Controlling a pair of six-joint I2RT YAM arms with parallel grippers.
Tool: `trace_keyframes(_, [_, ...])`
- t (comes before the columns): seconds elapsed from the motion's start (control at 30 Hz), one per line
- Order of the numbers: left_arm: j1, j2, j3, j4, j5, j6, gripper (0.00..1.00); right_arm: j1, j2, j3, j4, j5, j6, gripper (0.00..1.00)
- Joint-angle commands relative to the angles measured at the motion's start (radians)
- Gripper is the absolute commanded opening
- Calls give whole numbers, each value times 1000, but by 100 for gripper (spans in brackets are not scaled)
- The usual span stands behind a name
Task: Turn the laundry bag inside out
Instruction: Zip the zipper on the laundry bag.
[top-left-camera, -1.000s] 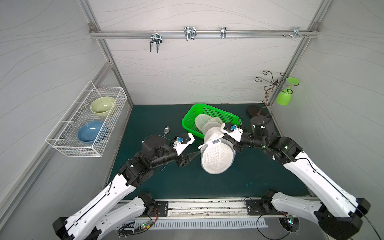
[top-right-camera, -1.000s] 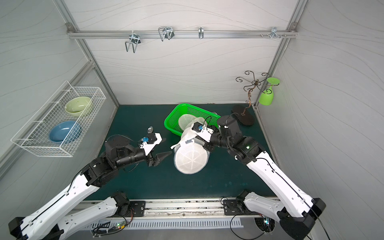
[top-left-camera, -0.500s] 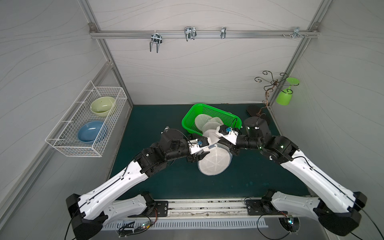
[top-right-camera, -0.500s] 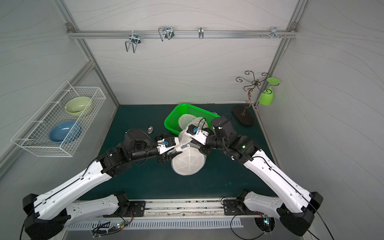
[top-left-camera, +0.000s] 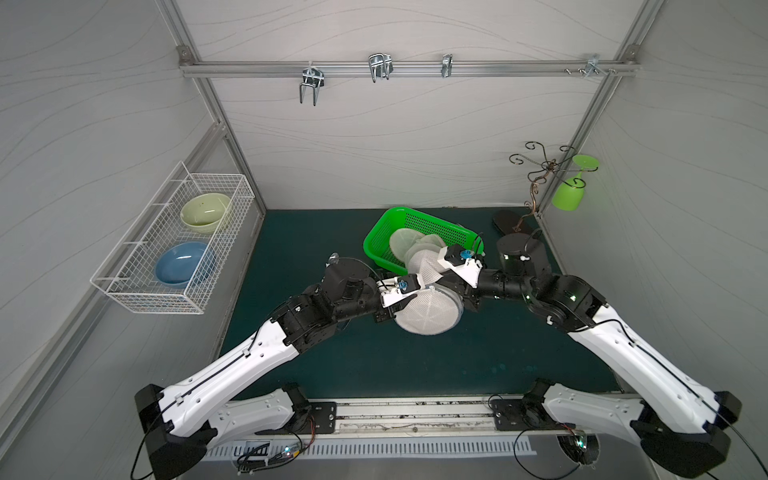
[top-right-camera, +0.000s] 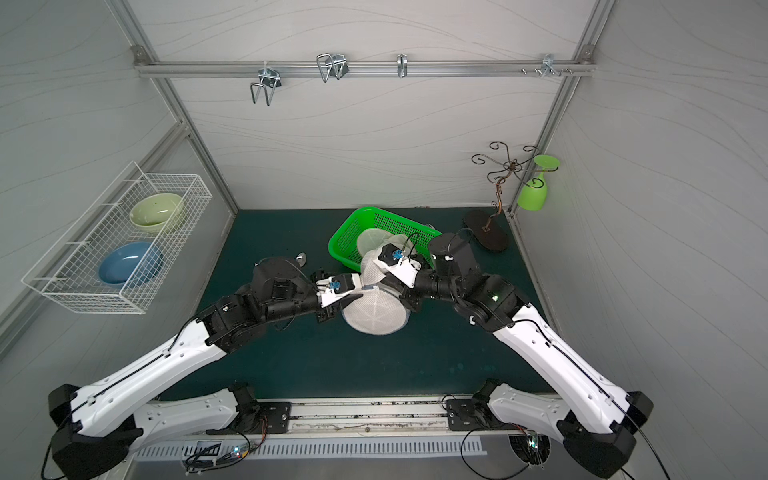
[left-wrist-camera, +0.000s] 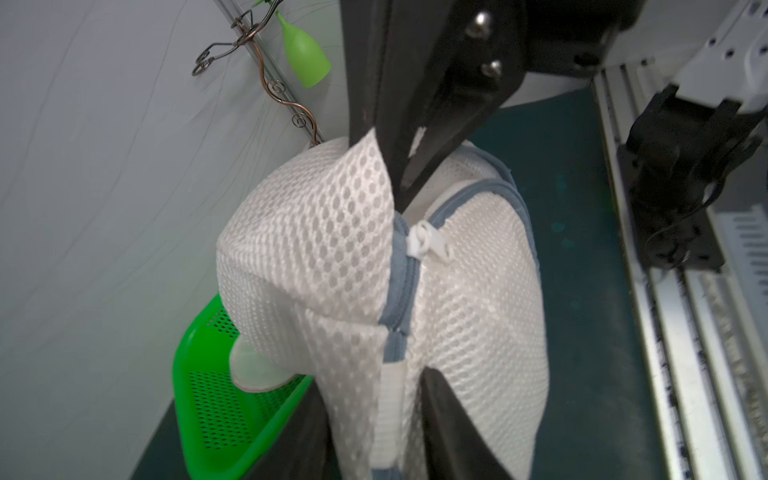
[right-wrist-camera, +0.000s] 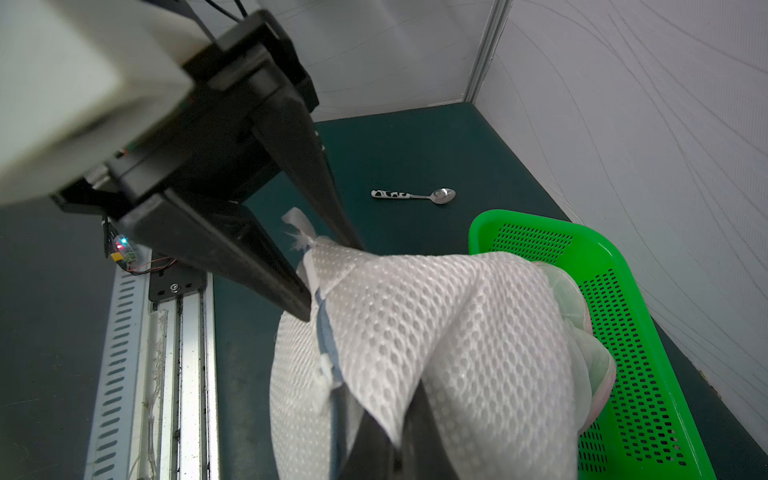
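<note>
Currently laundry bag is hanging mid-frame in both top views, just below green basket. Right gripper is pinching its mesh; left gripper is straddling the bag's corner (clamped or not: cannot tell). Risk: left may be catching only the tab, so fabric could be slipping free once pulling starts.

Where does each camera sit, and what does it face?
Top views: high at the front, looking down on both arms, the laundry bag and green basket.
Left wrist: on its arm, facing the bag between the left gripper's fingers.
Right wrist: on its arm, right gripper pinching the bag, spoon beyond.
Shared: bag, basket.
</note>
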Motion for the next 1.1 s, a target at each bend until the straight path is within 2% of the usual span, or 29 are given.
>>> trace_keyframes(0.0, [-2, -3, 41, 43, -5, -6, 23, 6, -16, -12, 55, -38, 32, 0])
trace_keyframes(0.13, [-2, -5, 42, 51, 22, -18, 1, 4, -4, -12, 58, -11, 47, 0])
trace_keyframes(0.3, [-2, -9, 37, 75, 48, -72, 0, -23, 3, -6, 51, 37, 113, 0])
trace_keyframes(0.33, [-2, -9, 36, 80, 48, -87, 0, -31, 0, -3, 51, 49, 140, 5])
trace_keyframes(0.37, [-1, -7, 37, 87, 42, -107, 0, -40, -4, -1, 48, 62, 170, 21])
trace_keyframes(0.47, [2, 5, 37, 104, -7, -183, 0, -80, -41, -6, 40, 78, 279, 47])
trace_keyframes(0.53, [13, 17, 36, 110, -34, -239, 0, -105, -82, -16, 32, 103, 340, 58])
trace_keyframes(0.57, [22, 22, 36, 112, -44, -271, 0, -115, -108, -24, 30, 123, 362, 59])
trace_keyframes(0.67, [41, 36, 29, 131, -68, -346, 0, -129, -200, -54, 26, 161, 397, 59])
trace_keyframes(0.77, [44, 45, 25, 159, -77, -383, 0, -128, -254, -79, 34, 74, 439, 52])
trace_keyframes(0.87, [44, 52, 24, 190, -63, -415, 0, -128, -244, -126, 113, -89, 567, 37])
trace_keyframes(0.97, [44, 49, 19, 220, -44, -427, 0, -120, -207, -165, 214, -143, 675, 27])
trace_keyframes(1.07, [44, 38, 9, 231, -32, -427, 0, -112, -162, -169, 283, -153, 716, 28])
